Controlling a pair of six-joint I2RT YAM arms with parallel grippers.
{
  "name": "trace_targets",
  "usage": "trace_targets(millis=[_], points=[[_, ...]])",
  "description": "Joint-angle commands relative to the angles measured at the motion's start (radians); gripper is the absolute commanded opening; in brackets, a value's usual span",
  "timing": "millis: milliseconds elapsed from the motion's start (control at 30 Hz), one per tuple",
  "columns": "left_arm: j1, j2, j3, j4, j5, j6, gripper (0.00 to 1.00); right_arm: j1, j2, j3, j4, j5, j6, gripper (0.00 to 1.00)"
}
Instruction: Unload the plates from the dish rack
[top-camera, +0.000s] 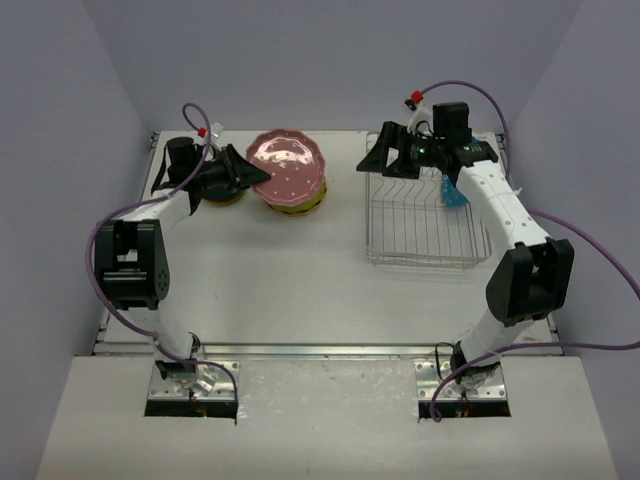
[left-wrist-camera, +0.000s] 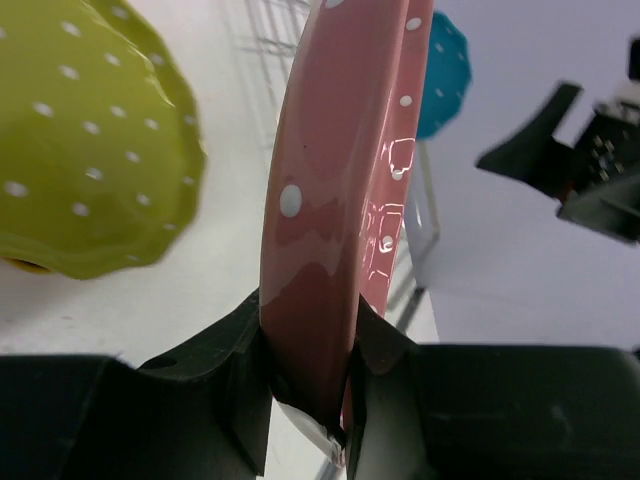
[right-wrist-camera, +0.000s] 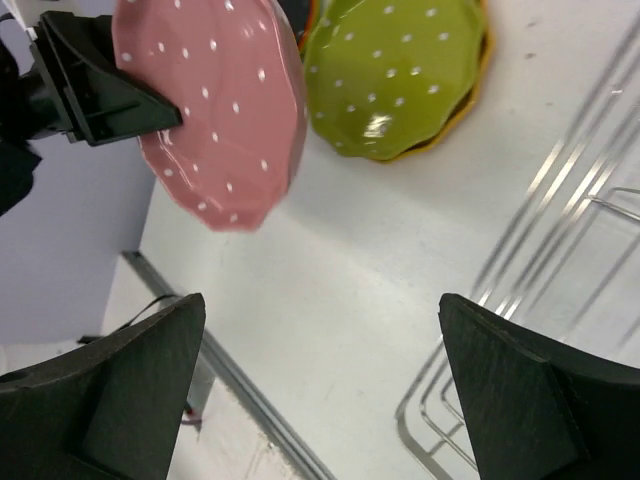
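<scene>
My left gripper (top-camera: 258, 177) is shut on the rim of a pink dotted plate (top-camera: 286, 160) and holds it over a stack of plates (top-camera: 300, 205) at the table's far middle. In the left wrist view the pink plate (left-wrist-camera: 325, 200) stands edge-on, clamped between the fingers. A lime green plate (right-wrist-camera: 395, 75) tops the stack, with an orange rim under it. The wire dish rack (top-camera: 420, 235) sits at the far right. A teal blue plate (top-camera: 452, 192) stands in it, partly hidden by my right arm. My right gripper (top-camera: 378, 148) hangs open and holds nothing, by the rack's far left corner.
Purple cables loop off both arms. The side walls stand close to the table's left and right edges. A metal rail (right-wrist-camera: 240, 385) runs along the table's near edge by the arm bases.
</scene>
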Motion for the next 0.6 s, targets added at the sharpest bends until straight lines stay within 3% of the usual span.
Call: trace_targets(millis=[0, 567], points=[[0.005, 0.06, 0.169, -0.036, -0.139, 0.089, 0.0, -0.031, -0.108, 0.004, -0.015, 0.112, -0.053, 0.99], [-0.027, 0.298, 0.372, -0.155, -0.239, 0.192, 0.0, -0.053, -0.224, -0.127, 0.006, 0.133, -0.069, 0.99]])
